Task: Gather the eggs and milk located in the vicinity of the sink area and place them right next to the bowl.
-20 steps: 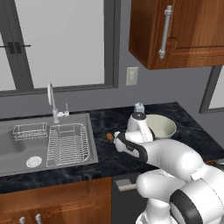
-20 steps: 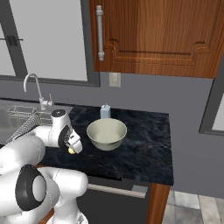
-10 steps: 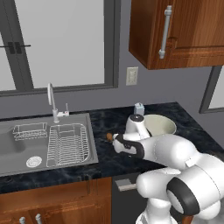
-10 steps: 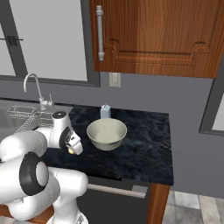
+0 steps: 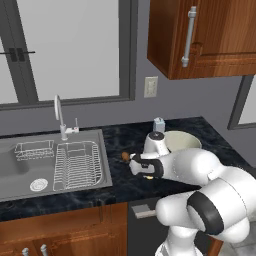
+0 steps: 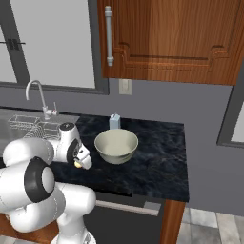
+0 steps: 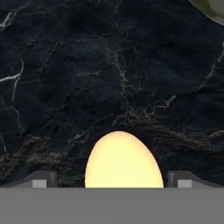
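Two eggs are in sight: a pale yellow-cream egg (image 7: 124, 160) sits between the two dark finger tips of the gripper (image 7: 109, 179), which stand one on each side of it with the jaws still open around it, and a brown egg (image 5: 125, 156) lies on the dark marbled counter (image 6: 157, 157) just off the hand's sink side. In the right base view the cream egg (image 6: 77, 164) shows as a small yellow spot at the gripper (image 6: 81, 163), low over the counter. There is one bowl (image 6: 116, 146), large, round and pale cream, standing just beyond the gripper on the side away from the sink; nothing can be seen in it, and its rim cuts the upper corner of the hand view. One light-blue and white milk carton (image 6: 114, 122) stands upright behind the bowl, farther from the gripper, near the wall. One stainless steel sink (image 5: 30, 170) lies well off to the gripper's other side, holding a wire dish rack (image 5: 76, 167).
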